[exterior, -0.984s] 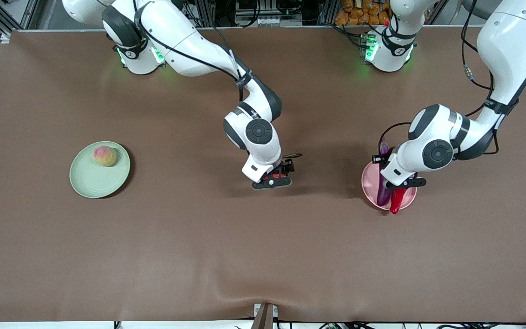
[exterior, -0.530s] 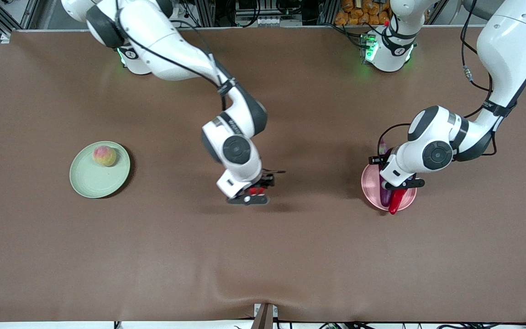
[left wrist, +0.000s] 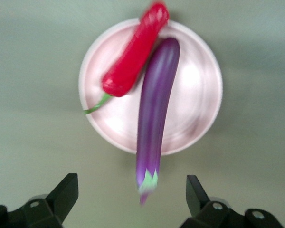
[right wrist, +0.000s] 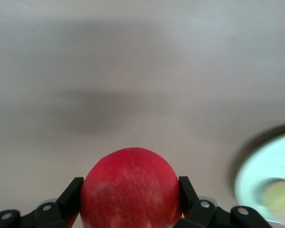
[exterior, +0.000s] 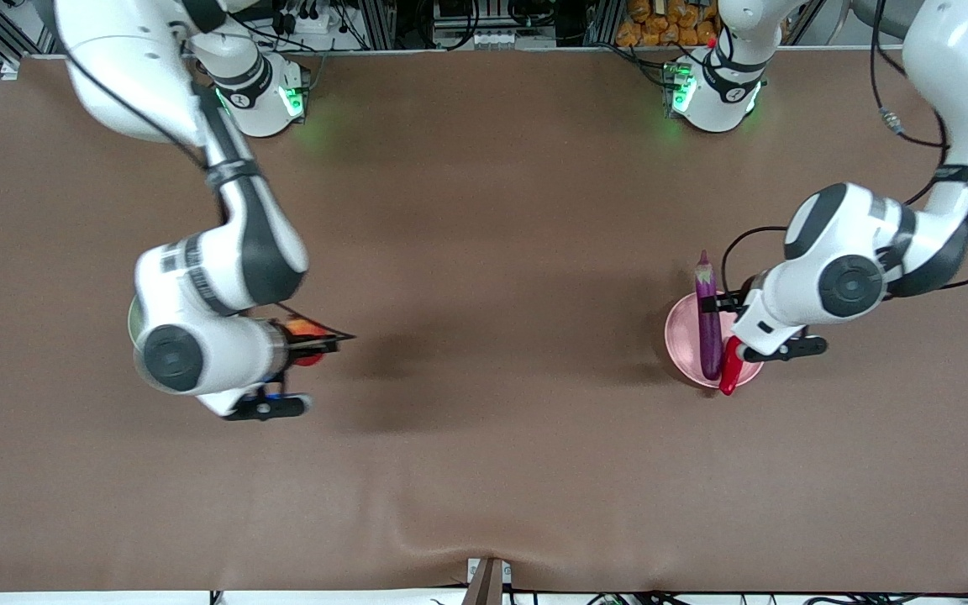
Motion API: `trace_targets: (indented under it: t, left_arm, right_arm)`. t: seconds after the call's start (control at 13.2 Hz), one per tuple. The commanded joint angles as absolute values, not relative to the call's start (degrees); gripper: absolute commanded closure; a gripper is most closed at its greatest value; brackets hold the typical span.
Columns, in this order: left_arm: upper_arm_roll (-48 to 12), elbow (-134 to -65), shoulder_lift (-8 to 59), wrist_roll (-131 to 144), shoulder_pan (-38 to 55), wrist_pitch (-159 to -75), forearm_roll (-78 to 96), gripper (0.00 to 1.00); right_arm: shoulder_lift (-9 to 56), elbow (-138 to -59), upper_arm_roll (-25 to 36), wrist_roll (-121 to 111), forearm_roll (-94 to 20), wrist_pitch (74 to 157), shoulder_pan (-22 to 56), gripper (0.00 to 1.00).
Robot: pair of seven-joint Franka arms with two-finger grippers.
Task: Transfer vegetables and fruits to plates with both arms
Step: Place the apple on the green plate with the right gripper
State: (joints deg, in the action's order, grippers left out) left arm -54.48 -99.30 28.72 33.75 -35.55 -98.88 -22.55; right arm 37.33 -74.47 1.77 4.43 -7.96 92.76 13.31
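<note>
in the front view the right arm is reaching down from its base toward its own end of the table (exterior: 484, 470), and the right gripper (exterior: 286, 370) is hanging in the air over the brown cloth beside the pale green plate (exterior: 133, 323), whose rim is only just showing past the arm's wrist. its fingers are pinching the round red fruit (exterior: 307, 355), of which a red sliver is peeking out. toward the left arm's end, the pale pink plate (exterior: 681, 336) is carrying the purple eggplant (exterior: 708, 319) and the red chili pepper (exterior: 729, 370) side by side; the eggplant's pale stem end is sticking out over the rim toward the bases, and the chili's tip is poking over the rim nearest the camera. the left gripper (exterior: 778, 349) is hovering over that plate's edge. printed markings on the right arm's forearm are too blurred to read. in the left wrist view the gripper's two dark fingers (left wrist: 61, 194) are standing spread wide with nothing between them, above the pink plate (left wrist: 199, 118), where the chili (left wrist: 133, 57) is leaning against the eggplant (left wrist: 154, 114), its green stem curling onto the plate. in the right wrist view the fingers (right wrist: 71, 194) are pressing on both sides of the red fruit (right wrist: 130, 190), and the green plate (right wrist: 261, 175) with the peach (right wrist: 278, 199) on it is lying off to one side below.
</note>
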Motion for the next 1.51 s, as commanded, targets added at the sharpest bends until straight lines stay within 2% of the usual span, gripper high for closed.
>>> trace_targets:
  t: [0.0, 0.08, 0.23, 0.38, 0.61, 0.91, 1.21, 1.29, 1.36, 1.44]
  left_arm:
    - [-56.5, -85.4, 27.6, 34.1, -35.5, -86.4, -18.0, 0.0]
    - [-56.6, -82.4, 26.1, 34.1, -35.5, -83.6, -17.9, 0.0]
    - [-56.8, -80.5, 22.4, 34.0, -35.4, -83.3, -18.5, 0.0]
    - [-56.8, -80.4, 20.0, 33.8, -35.3, -83.4, -18.5, 0.0]
    - [-53.5, -77.3, 18.0, 30.3, -32.6, -83.7, -18.5, 0.0]
    - [-26.1, -78.7, 10.1, 27.2, -14.5, -88.6, -5.9, 0.0]
    - [-7.9, -83.9, 4.3, 21.4, -0.4, -90.2, -2.7, 0.0]
    - [-5.2, -85.8, 2.7, 21.4, 1.7, -90.2, -2.2, 0.0]
    - [-4.3, -87.7, 0.8, 21.3, 2.1, -90.1, -1.9, 0.0]
    - [-4.2, -91.2, -1.6, 20.7, 2.1, -90.6, -1.8, 0.0]
  right_arm:
    - [29.6, -88.4, 0.7, -5.8, -8.6, 94.7, 5.3, 1.0]
    - [29.4, -89.3, 0.7, -10.3, -8.2, 94.6, 2.4, 1.0]
    - [30.1, -90.8, 0.7, -18.5, -7.0, 95.1, -3.7, 1.0]
    - [29.8, -96.1, 0.8, -19.9, -6.8, 99.1, -5.4, 1.0]
    - [30.8, -97.2, 0.8, -20.2, -4.4, 102.7, -7.4, 1.0]
    - [32.0, -99.7, 0.7, -23.3, -4.5, 107.2, -9.4, 1.0]
    - [32.6, -102.1, 0.7, -24.0, -4.7, 111.3, -9.8, 1.0]
    - [32.6, -101.9, 0.7, -24.0, -4.7, 111.3, -9.8, 0.58]
    - [32.8, -101.6, 0.7, -24.0, -4.7, 111.2, -9.8, 0.01]
    - [32.8, -101.4, 0.6, -24.1, -4.7, 110.9, -9.8, 0.0]
